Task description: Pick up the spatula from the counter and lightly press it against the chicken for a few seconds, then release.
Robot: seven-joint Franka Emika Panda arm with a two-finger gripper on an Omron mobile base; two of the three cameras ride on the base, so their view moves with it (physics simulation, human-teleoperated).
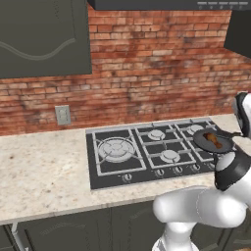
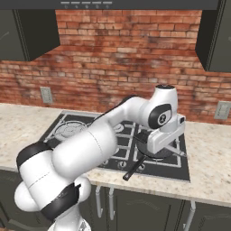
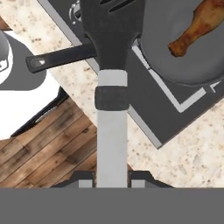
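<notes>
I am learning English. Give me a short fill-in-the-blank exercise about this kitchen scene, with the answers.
1. The gripper is shut on the handle of the ____.
2. The chicken lies in a dark ____ on the stove.
3. The wall behind the stove is built of red ____.
Missing words: spatula, pan, bricks.

- Left base view: mounted behind my arm, to its left. It faces forward and down at middle range, covering the counter, hob and brick wall.
- Right base view: mounted behind my arm, to its right. Heading and range are alike, and my arm crosses the foreground.
- Shared ground of both base views: counter, hob, wall and pan, seen from opposite sides.
- Hand view: mounted on my hand, close in. It looks along my fingers and the spatula, down onto the pan, a hob corner, the counter edge and the floor.
</notes>
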